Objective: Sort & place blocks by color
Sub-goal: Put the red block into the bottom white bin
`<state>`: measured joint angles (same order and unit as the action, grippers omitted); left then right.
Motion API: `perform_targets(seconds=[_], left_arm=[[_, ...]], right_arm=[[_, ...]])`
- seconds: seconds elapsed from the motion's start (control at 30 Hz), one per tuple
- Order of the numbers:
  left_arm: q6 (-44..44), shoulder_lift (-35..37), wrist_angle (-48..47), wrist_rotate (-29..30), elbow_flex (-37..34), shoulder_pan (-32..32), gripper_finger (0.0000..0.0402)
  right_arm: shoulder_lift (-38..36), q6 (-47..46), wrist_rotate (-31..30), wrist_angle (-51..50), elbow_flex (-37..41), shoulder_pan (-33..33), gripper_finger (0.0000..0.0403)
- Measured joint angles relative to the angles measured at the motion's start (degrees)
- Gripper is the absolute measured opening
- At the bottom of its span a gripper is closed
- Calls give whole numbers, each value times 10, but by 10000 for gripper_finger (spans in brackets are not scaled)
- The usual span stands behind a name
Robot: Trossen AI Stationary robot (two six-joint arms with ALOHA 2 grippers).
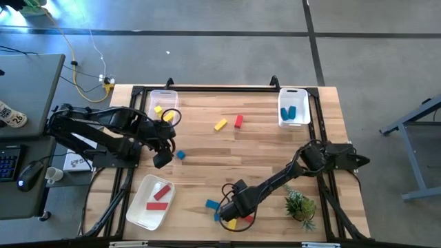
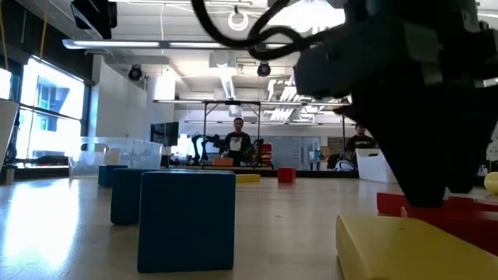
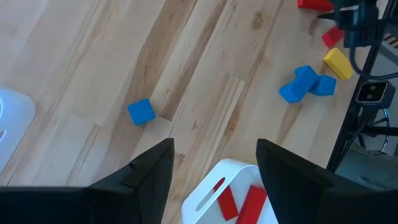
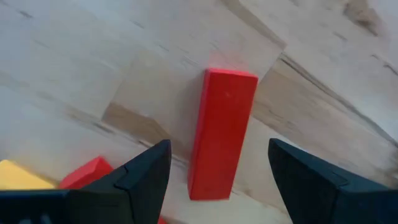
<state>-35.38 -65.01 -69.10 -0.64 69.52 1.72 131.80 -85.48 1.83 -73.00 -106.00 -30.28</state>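
My right gripper [image 1: 233, 208] is low over the near edge of the table, fingers open. In the right wrist view [image 4: 219, 147] they stand on either side of a red bar [image 4: 222, 134] that lies flat on the wood, without touching it. Another red block [image 4: 87, 172] and a yellow block [image 4: 17, 175] lie beside it. Two blue blocks [image 1: 212, 204] sit just left of that gripper. My left gripper [image 1: 162, 160] is open above the table's left side, near a lone blue cube [image 3: 141, 111]. A yellow block [image 1: 220, 125] and a red block [image 1: 238, 121] lie mid-table.
A white tray [image 1: 141, 207] at the near left holds red blocks. A clear tray [image 1: 164, 95] at the far left holds yellow ones, and a white tray [image 1: 293, 93] at the far right holds blue ones. A small green plant [image 1: 300, 204] stands right of my right gripper.
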Motion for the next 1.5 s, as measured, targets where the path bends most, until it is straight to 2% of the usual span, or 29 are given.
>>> perform_targets(seconds=[0.33,0.6,0.83,0.93,1.17,1.37,1.5], left_arm=[[0,0,0,0,0,0,214],[1,0,0,0,0,0,214],[8,0,-1,0,0,0,214],[15,0,-1,0,0,0,214],[15,0,-1,0,0,0,214],[15,0,0,0,0,0,214],[15,0,1,0,0,0,214]], right_arm=[[17,11,14,11,-2,-2,254],[24,11,23,27,-2,-2,200],[34,10,42,30,-2,-1,187],[34,10,43,34,-2,0,161],[33,21,54,37,-2,1,71],[13,45,50,42,1,2,71],[-6,66,17,59,3,11,71]])
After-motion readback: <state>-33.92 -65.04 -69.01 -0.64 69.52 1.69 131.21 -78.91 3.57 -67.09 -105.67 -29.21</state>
